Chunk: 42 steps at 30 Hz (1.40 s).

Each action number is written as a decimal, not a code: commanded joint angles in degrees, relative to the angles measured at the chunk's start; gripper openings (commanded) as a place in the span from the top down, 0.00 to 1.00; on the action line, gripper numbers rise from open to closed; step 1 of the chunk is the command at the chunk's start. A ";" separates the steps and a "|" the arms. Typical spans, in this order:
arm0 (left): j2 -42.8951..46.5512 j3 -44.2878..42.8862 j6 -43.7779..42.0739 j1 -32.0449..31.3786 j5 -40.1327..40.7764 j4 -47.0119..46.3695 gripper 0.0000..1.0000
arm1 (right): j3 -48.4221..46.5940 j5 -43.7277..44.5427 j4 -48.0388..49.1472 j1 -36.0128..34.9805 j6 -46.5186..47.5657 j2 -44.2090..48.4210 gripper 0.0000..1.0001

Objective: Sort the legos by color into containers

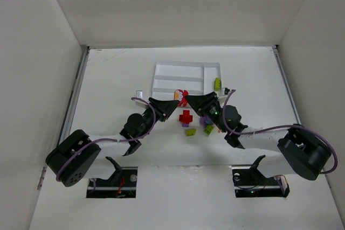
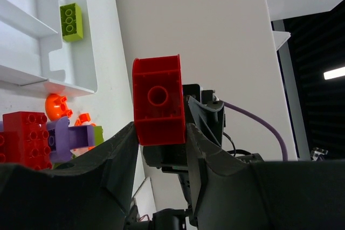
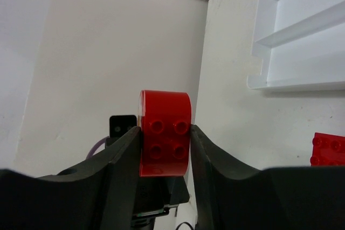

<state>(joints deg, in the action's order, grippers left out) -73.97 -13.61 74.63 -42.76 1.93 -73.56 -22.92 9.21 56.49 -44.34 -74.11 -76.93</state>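
Two joined glossy red bricks [image 2: 158, 100], 1 rounded along 1 edge, show 4 studs on 1 face and a hollow underside with 1 tube. They are held off the table [image 1: 108, 79], just in front of the flat white, thin-walled tray [image 1: 183, 70]. The left gripper [image 2: 160, 130] and the right gripper [image 3: 165, 133] each pinch 1 of them, facing each other. 1 yellow-green brick [image 1: 217, 84] lies in the tray's end slot. Loose pieces [image 1: 186, 117] in red, purple and orange lie nearby.

The red bricks are glossy, smooth plastic, the white tray [image 1: 178, 71] smooth plastic, the table [image 1: 108, 79] matt.
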 commanded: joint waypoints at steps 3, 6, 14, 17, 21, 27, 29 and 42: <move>1.55 -0.99 -0.01 -0.08 -0.35 -6.42 0.88 | -2.57 -1.13 2.40 -0.53 0.54 -1.03 0.69; 2.16 -0.72 0.25 1.32 -1.14 -6.16 0.88 | -1.96 -0.78 2.14 -0.53 0.63 0.28 0.71; 7.70 4.02 0.78 11.15 -6.23 -3.79 0.88 | -1.60 -2.00 -4.45 2.89 4.14 6.52 0.71; 8.93 5.52 0.43 13.18 -6.77 -3.00 0.88 | -3.09 -2.44 -8.05 3.86 6.51 6.79 0.71; 10.34 5.61 -1.24 15.38 -8.96 1.13 0.88 | -9.32 -1.83 -19.71 5.01 12.91 4.95 0.71; 14.64 3.42 -7.03 16.70 -8.62 12.98 0.88 | -25.40 -0.07 -40.38 4.75 26.71 -4.53 0.70; 16.14 2.10 -9.58 16.88 -7.30 18.25 0.88 | -30.58 -0.25 -44.52 4.74 29.71 -9.01 0.70; 22.91 -2.30 -20.49 20.30 -1.32 36.38 0.87 | -52.57 1.51 -52.88 1.14 35.52 -30.03 0.71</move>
<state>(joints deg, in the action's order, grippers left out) -52.77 -14.74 57.67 -23.77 -0.93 -38.98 -70.43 8.84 5.87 -43.00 -41.82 -106.61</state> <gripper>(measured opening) 0.337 0.418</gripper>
